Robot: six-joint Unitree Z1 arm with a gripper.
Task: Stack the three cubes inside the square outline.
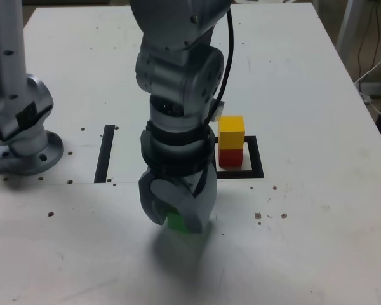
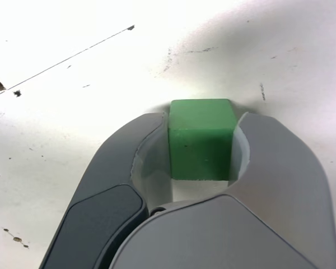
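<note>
My gripper (image 1: 176, 222) points down at the white table, shut on the green cube (image 1: 176, 222), which rests on or just above the surface. The wrist view shows the green cube (image 2: 200, 140) squeezed between both grey jaws of my gripper (image 2: 200, 147). The yellow cube (image 1: 231, 132) sits on top of the red cube (image 1: 230, 157) inside the square outline (image 1: 256, 159), to the exterior view's right of and behind the gripper. The arm hides the outline's left part.
A straight black strip (image 1: 105, 153) lies on the table at the exterior view's left of the arm. The grey arm base (image 1: 22, 136) stands at the far left. Cables (image 1: 374, 63) hang beyond the table's right edge. Small dark specks dot the tabletop.
</note>
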